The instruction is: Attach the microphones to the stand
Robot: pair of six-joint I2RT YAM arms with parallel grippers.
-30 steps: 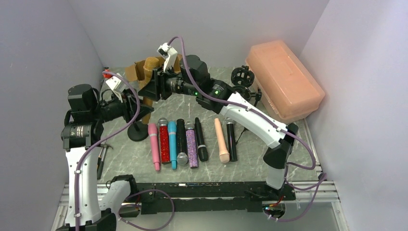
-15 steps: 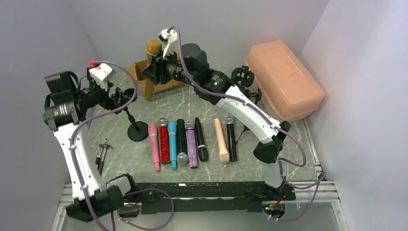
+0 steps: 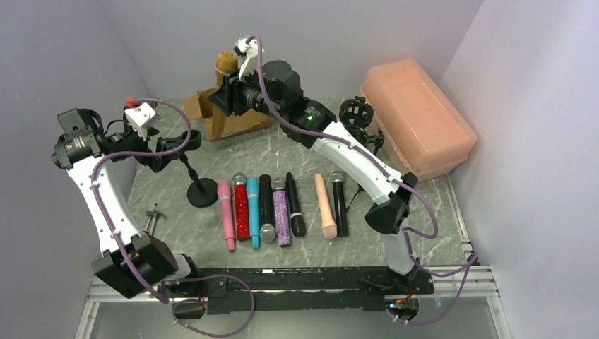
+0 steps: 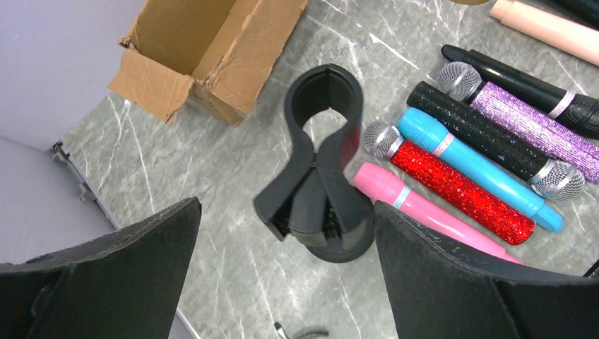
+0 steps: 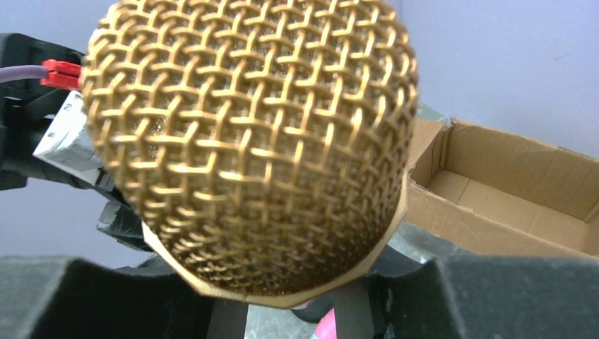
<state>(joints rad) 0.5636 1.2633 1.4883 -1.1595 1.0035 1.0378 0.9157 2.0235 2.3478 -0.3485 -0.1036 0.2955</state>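
Clutter rings the grey marbled table [image 3: 297, 152]: an open cardboard box [image 4: 212, 49] at the back left, an orange plastic case [image 3: 417, 123] against the right wall, and a black shock mount [image 3: 355, 113] just beside the case. Across the middle, side by side, lie a pink microphone [image 3: 227, 212], red glitter microphone [image 3: 241, 208], blue microphone [image 3: 253, 212], black glitter microphone [image 3: 266, 205], purple glitter microphone [image 3: 281, 215], black microphone [image 3: 295, 205], peach microphone [image 3: 325, 205] and second black microphone [image 3: 340, 205]. The stand [image 3: 203, 192] rises just left of the pink one, its clip [image 4: 325, 99] open toward the left gripper [image 4: 286, 212], which hovers above it with fingers spread wide apart. The right gripper [image 3: 224, 95] is clamped on the gold microphone [image 5: 247, 141], held upright with its mesh head up, close by the cardboard box, beyond the stand and apart from its clip.
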